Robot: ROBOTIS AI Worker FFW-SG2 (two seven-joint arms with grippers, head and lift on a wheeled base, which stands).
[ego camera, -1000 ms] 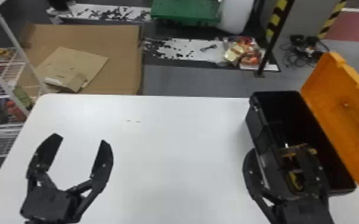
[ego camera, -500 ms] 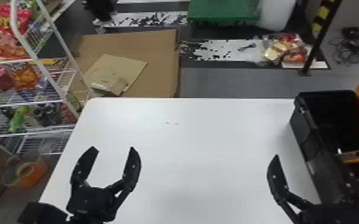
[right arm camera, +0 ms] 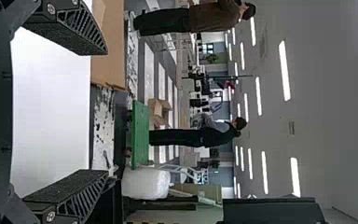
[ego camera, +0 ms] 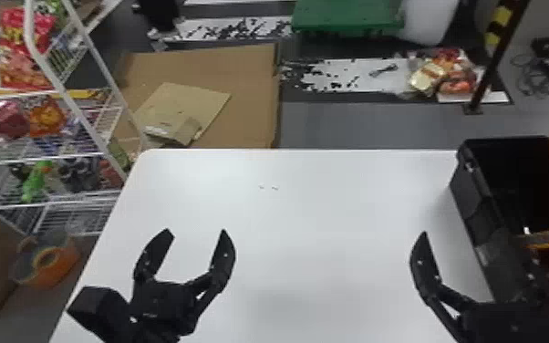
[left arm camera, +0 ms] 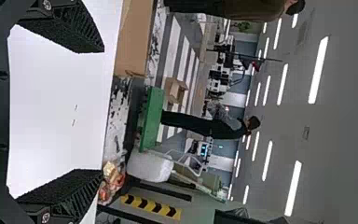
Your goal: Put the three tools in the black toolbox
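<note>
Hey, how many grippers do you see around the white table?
2. The left gripper is open over the left part of the table; the right gripper, also open, is on the right, by the black toolbox.

Left tool (ego camera: 196,231) above the near left of the worktop (ego camera: 323,219), black fingers spread wide, tips toward its far edge, right tool (ego camera: 474,241) above its near right, fingers likewise spread
</note>
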